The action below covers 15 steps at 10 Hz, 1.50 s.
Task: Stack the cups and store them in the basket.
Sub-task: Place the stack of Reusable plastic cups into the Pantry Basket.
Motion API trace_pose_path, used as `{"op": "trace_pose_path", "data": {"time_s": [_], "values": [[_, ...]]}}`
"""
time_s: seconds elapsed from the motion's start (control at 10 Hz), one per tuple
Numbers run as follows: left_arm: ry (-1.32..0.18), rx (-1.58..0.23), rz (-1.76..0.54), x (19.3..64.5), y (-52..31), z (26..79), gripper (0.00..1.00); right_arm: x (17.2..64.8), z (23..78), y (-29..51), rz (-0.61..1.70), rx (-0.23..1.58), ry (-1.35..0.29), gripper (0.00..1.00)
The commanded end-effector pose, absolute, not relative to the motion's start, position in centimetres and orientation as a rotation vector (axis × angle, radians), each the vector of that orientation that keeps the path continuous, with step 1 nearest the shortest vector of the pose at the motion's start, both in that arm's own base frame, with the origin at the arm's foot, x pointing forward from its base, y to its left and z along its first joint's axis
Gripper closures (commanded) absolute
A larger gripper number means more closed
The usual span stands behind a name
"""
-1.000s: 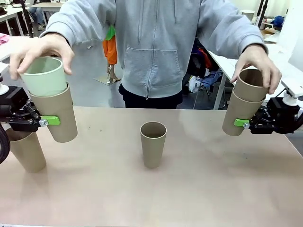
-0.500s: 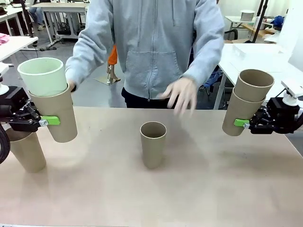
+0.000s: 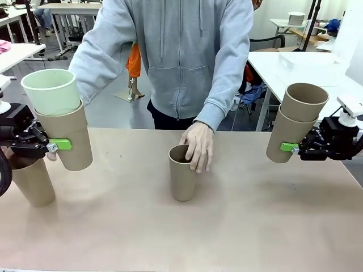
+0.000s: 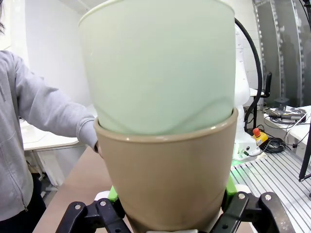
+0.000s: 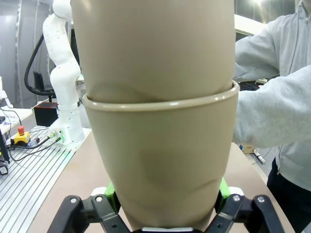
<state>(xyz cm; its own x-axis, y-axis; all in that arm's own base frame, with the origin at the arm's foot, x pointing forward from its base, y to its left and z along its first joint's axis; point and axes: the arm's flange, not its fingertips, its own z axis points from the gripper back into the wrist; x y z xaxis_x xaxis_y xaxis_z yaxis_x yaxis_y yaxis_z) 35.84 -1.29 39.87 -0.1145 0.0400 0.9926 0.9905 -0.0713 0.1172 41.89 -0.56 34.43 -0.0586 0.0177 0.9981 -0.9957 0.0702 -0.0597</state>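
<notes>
Front camera facing person across table, wrist cameras close against held cups

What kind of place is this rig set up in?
Most likely a robotics lab: a white robot arm standing by a slotted aluminium bench with an emergency-stop button, and white worktables behind the person.
</notes>
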Motion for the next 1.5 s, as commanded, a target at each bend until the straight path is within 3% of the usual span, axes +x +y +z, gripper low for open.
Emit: {"op": "trace_pose_path", "data": {"time_s": [0.0,1.4], "values": [[-1.278,-1.240,-1.328,35.68,-1.34,40.28,0.14,41.87,34.73,-0.50,1.213,1.116,-1.279,0.16],[-1.278,-1.240,-1.328,35.68,-1.34,40.28,0.14,41.87,34.73,-0.50,1.213,1.116,-1.279,0.16]]}}
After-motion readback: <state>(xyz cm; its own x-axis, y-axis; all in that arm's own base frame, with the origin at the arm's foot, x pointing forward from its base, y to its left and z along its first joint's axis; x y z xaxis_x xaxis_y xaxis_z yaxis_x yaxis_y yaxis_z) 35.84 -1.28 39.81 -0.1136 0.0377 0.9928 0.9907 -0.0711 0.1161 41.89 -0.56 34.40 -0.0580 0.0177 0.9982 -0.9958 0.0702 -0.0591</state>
